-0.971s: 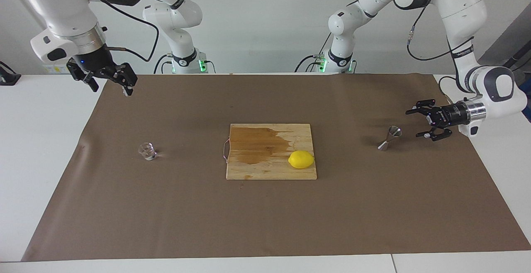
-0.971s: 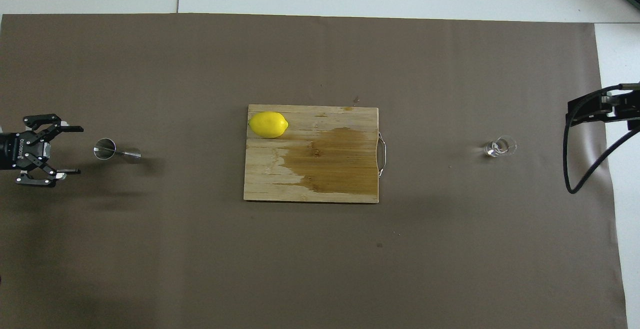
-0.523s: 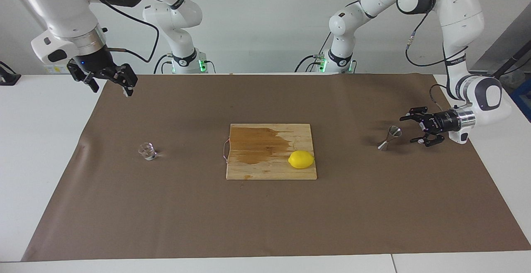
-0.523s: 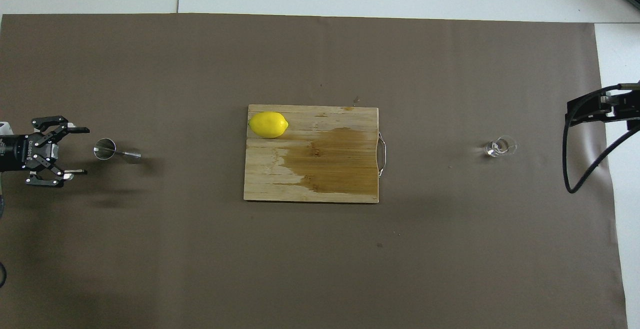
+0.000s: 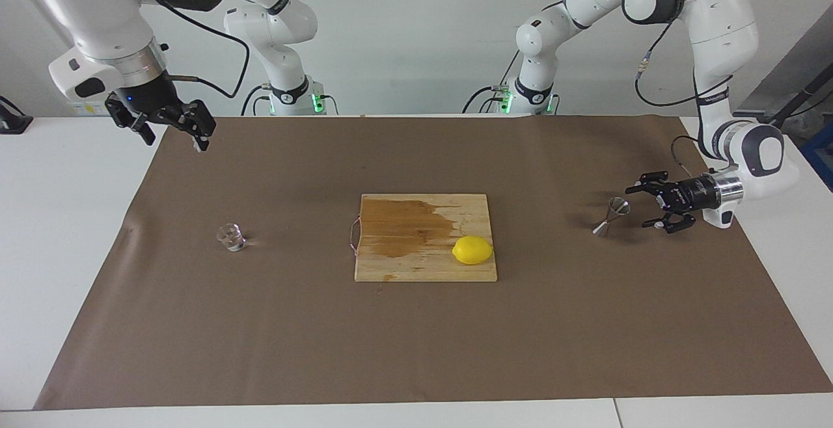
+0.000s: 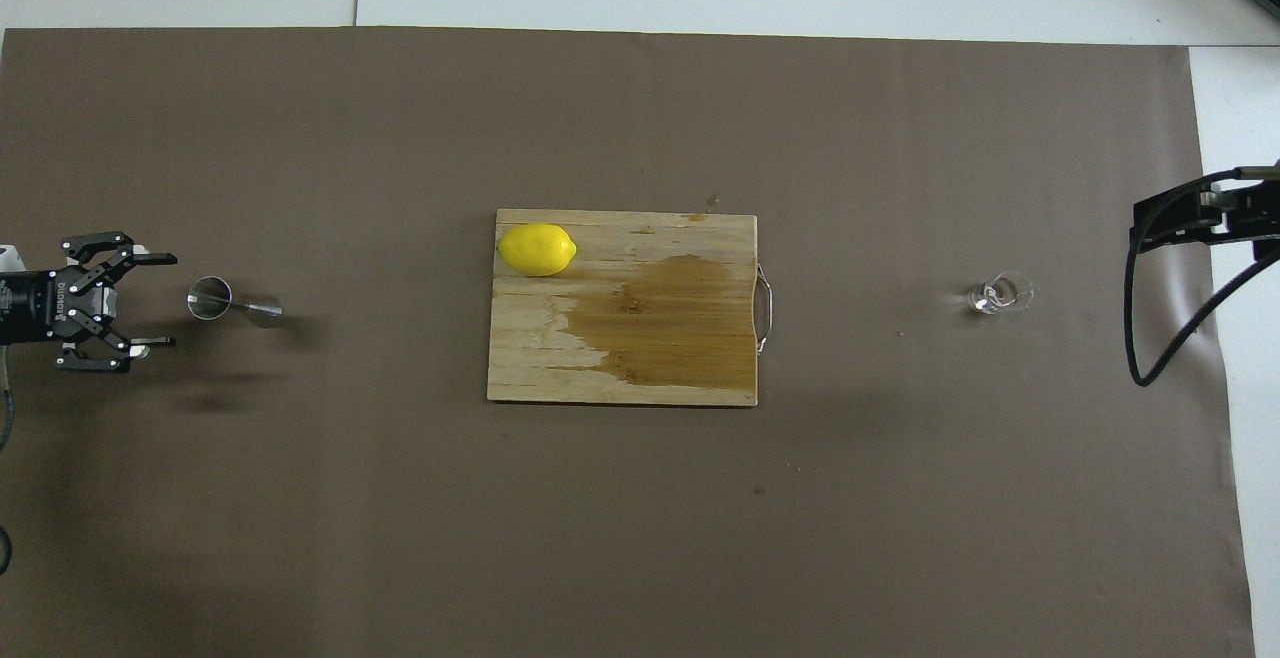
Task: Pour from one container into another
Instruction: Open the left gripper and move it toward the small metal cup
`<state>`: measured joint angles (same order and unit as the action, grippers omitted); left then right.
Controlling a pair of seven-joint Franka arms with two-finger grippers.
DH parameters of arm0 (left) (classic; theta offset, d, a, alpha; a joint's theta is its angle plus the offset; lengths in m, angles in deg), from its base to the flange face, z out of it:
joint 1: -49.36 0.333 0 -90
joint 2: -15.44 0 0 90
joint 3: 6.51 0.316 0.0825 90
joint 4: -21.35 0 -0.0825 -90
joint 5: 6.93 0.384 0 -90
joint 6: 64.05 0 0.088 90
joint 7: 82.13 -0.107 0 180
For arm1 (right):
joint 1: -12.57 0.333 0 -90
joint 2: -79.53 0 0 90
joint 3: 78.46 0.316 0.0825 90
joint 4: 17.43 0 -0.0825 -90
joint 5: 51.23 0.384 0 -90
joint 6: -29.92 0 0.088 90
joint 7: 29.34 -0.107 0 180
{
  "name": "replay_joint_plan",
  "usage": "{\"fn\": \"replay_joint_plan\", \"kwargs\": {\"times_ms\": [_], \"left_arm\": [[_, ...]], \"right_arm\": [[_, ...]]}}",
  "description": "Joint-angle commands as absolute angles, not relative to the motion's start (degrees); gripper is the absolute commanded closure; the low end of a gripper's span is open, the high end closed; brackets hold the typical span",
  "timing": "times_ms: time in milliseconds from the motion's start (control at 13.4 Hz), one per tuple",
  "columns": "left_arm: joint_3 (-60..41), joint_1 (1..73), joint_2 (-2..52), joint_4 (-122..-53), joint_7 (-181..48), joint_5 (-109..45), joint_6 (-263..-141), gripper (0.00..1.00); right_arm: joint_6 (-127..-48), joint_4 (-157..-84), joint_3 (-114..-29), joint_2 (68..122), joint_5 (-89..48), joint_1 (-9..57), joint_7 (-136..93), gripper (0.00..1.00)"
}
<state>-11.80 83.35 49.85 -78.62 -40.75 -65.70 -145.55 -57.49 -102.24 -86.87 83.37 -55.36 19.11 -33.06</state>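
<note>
The steel jigger (image 5: 610, 216) stands on the brown mat at the left arm's end of the table; it also shows in the overhead view (image 6: 225, 303). My left gripper (image 5: 636, 207) is open, lies sideways, low over the mat, a short gap from the jigger on its table-end side, its fingers pointing at it; the overhead view shows it too (image 6: 168, 300). The tiny clear glass cup (image 5: 231, 237) stands at the right arm's end (image 6: 1000, 294). My right gripper (image 5: 174, 136) is open and empty, raised over the mat's corner, well away from the cup.
A wooden cutting board (image 5: 416, 265) with a dark wet stain lies mid-table (image 6: 620, 378). A yellow lemon (image 5: 472, 250) sits on its corner (image 6: 537, 249). The brown mat (image 5: 416, 350) covers most of the white table.
My left gripper has come down and moved in toward the jigger. The right arm, the cup, the jigger and the lemon have not moved.
</note>
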Motion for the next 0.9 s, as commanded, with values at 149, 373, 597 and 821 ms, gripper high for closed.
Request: {"fn": "replay_joint_plan", "kwargs": {"times_ms": [149, 373, 597, 821], "left_arm": [[-12.49, 83.20, 49.28, -81.48, -42.58, -66.60, -147.20, 0.00], [-12.66, 83.46, 49.10, -81.75, -43.28, -66.69, -147.11, 0.00], [-13.37, 83.64, 49.10, -82.28, -43.46, -66.69, -147.11, 0.00], [-13.98, 83.55, 49.10, -82.28, -43.37, -66.87, -147.11, 0.00]], "right_arm": [[-57.18, -102.33, -86.89, 83.40, -56.33, 18.81, -31.72, 0.00], [-57.18, -102.24, -86.89, 83.40, -56.33, 18.81, -31.72, 0.00], [-57.18, -102.33, -86.89, 83.40, -56.33, 18.81, -31.72, 0.00], [-57.18, -102.24, -86.89, 83.40, -56.33, 18.81, -31.72, 0.00]]}}
